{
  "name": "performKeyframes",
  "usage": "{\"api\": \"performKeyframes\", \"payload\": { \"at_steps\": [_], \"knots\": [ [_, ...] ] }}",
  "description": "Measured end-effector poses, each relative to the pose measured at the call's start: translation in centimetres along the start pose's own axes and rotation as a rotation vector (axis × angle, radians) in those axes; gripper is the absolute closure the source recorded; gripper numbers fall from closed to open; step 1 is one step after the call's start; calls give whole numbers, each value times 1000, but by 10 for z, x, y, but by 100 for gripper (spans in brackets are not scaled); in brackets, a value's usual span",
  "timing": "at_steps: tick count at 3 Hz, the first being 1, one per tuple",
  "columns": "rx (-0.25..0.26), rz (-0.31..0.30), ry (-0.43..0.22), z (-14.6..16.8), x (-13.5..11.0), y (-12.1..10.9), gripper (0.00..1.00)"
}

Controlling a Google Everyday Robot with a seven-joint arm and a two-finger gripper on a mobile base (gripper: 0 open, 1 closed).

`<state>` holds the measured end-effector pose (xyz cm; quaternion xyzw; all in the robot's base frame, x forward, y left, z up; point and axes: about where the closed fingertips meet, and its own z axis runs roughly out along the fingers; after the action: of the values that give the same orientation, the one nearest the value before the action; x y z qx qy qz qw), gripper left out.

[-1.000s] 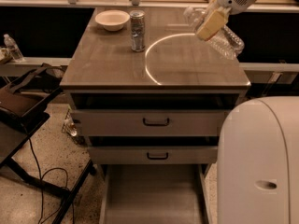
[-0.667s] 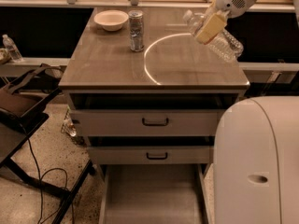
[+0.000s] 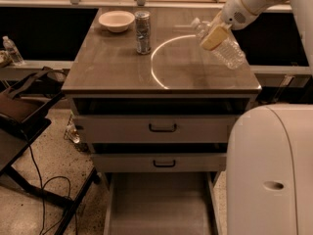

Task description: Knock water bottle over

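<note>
Tilted water bottle [image 3: 231, 54], end effector [image 3: 215, 36] holding it

water bottle [image 3: 230, 53]: clear ribbed plastic, shiny
gripper [image 3: 215, 36]: upper right of frame, smooth matt tan
can [image 3: 143, 32]: silvery metal
bowl [image 3: 116, 20]: smooth, pale
tabletop [image 3: 117, 67]: smooth, glossy, reflecting light

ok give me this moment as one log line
gripper: holding water bottle, near table right edge | water bottle: tilted far over, cap toward can | can: upright

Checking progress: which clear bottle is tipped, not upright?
The big water bottle above the table's right side, held tipped in the gripper; the small bottle far left, off the table, stands upright.
</note>
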<state>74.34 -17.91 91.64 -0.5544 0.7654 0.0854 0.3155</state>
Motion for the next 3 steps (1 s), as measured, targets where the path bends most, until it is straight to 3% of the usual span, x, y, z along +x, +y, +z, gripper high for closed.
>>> {"api": "performKeyframes", "payload": {
  "at_steps": [1, 2, 3],
  "knots": [
    [34, 6, 44, 31, 20, -9, 100],
    [34, 0, 80, 48, 30, -6, 100],
    [17, -7, 68, 65, 29, 4, 100]
  ]
}}
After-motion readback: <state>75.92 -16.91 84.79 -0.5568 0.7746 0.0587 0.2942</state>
